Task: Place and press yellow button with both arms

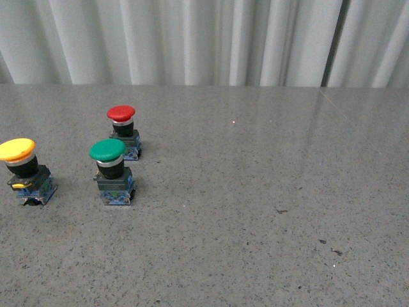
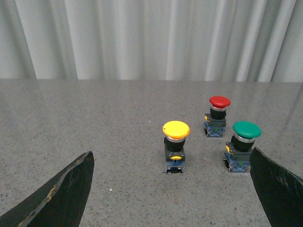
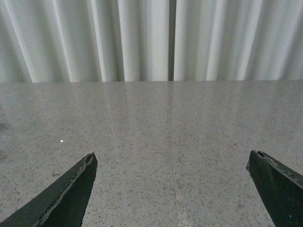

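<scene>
The yellow button (image 1: 19,160) stands upright on the grey table at the far left of the front view. It has a yellow cap, black body and blue-grey base. In the left wrist view the yellow button (image 2: 175,144) stands ahead of my open left gripper (image 2: 171,158), roughly in line with the gap between its black fingers and apart from them. My right gripper (image 3: 173,158) is open and empty over bare table. Neither arm shows in the front view.
A green-capped button (image 1: 110,166) stands right of the yellow one, and a red-capped button (image 1: 123,128) stands behind it. Both show in the left wrist view, green (image 2: 244,142) and red (image 2: 218,113). White curtain (image 1: 204,38) hangs behind the table's far edge.
</scene>
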`<state>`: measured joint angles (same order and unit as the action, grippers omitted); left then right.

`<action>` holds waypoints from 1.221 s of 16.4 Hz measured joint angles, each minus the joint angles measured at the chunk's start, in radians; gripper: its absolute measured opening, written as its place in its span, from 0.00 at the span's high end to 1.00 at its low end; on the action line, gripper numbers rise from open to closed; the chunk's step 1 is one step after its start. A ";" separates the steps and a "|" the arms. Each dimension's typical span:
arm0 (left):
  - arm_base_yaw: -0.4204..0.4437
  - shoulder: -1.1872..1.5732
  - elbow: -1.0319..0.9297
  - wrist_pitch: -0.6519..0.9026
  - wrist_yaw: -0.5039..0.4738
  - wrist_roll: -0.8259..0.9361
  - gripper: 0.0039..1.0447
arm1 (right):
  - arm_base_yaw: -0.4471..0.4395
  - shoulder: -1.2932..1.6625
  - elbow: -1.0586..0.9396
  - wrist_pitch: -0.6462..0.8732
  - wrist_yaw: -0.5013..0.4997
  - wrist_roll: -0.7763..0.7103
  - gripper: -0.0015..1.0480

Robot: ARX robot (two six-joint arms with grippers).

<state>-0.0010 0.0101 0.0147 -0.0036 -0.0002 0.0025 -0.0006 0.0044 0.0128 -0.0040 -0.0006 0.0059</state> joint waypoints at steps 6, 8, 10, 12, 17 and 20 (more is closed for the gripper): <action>0.000 0.000 0.000 0.000 0.000 0.000 0.06 | 0.000 0.000 0.000 0.000 0.000 0.000 0.06; 0.000 0.000 0.000 0.000 0.000 0.000 0.06 | 0.000 0.000 0.000 0.000 0.000 0.000 0.06; 0.000 0.000 0.000 0.000 0.000 0.000 0.06 | 0.000 0.000 0.000 0.000 0.000 0.000 0.06; -0.011 0.007 0.004 -0.026 -0.027 0.001 0.06 | 0.000 0.000 0.000 0.000 0.000 0.000 0.06; -0.015 0.802 0.323 0.402 -0.237 0.092 0.06 | 0.000 0.000 0.000 0.000 0.000 0.000 0.06; -0.031 1.178 0.527 0.371 -0.125 0.089 0.06 | 0.000 0.000 0.000 -0.001 0.000 0.000 0.06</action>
<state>-0.0315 1.1881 0.5419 0.3672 -0.1253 0.0910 -0.0002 0.0044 0.0128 -0.0048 -0.0006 0.0059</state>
